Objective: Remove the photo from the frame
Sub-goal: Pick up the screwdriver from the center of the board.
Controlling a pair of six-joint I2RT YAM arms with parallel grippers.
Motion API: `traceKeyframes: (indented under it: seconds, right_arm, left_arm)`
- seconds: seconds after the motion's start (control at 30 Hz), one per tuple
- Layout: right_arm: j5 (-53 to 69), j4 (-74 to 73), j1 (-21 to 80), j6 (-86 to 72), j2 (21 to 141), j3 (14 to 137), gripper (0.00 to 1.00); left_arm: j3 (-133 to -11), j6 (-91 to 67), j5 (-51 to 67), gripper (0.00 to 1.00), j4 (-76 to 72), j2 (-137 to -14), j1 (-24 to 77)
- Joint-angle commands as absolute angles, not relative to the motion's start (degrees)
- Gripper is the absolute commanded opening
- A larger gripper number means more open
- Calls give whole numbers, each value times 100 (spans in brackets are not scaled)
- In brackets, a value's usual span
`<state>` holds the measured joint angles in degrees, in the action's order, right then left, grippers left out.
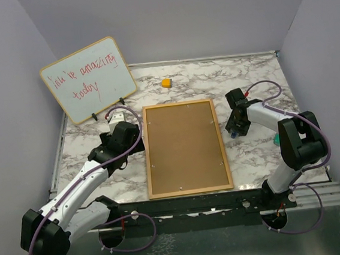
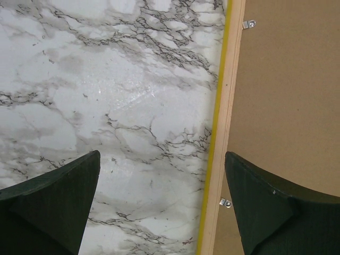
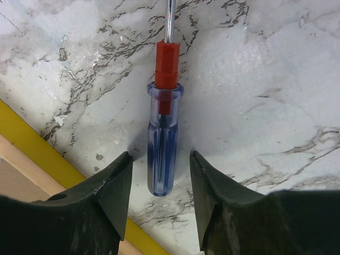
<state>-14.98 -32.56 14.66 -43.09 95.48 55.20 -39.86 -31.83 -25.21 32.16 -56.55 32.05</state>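
Note:
The frame (image 1: 186,147) lies face down in the middle of the marble table, its brown back up, thin yellow border (image 2: 215,133) and small metal clips (image 2: 248,24) along the edges. The photo is hidden under the back. My left gripper (image 2: 162,175) is open, its fingers (image 2: 69,186) straddling the frame's left edge from above. My right gripper (image 3: 161,175) is open just right of the frame's upper right corner, its fingers on either side of a screwdriver (image 3: 163,138) with a clear blue handle and red collar that lies on the table.
A wood-edged whiteboard (image 1: 89,80) with red handwriting stands at the back left. A small yellow block (image 1: 166,83) lies at the back centre. Grey walls close in the table on three sides.

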Motion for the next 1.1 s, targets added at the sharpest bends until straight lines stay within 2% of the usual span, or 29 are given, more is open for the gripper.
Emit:
traceKeyframes:
  seconds: [0.0, 0.4, 0.47, 0.7, 0.93, 1.07]
  right_arm:
    - [-1555, -3130, 1451, -4476, 9791, 5278, 47]
    - [-1655, -3212, 1397, -4273, 9948, 5305, 41]
    - [-1619, -3147, 1399, -4240, 9958, 5291, 34]
    - [-1554, -3046, 1398, -4092, 9965, 5267, 31]
    - [-1591, -2871, 1398, -3965, 9859, 5063, 21]
    - [-1600, -2821, 1403, -3806, 9640, 5002, 6]
  left_arm:
    - [-4105, -3206, -2846, 99, 3243, -5387, 3208]
    - [-4107, -3361, -3278, 99, 3379, -5059, 3205]
    - [-4099, -3374, -3299, 99, 3379, -5024, 3206]
    - [-4107, -3366, -3271, 99, 3384, -5085, 3207]
    - [-4096, -3371, -3250, 99, 3380, -5111, 3207]
    - [-4105, -3366, -3243, 99, 3382, -5153, 3207]
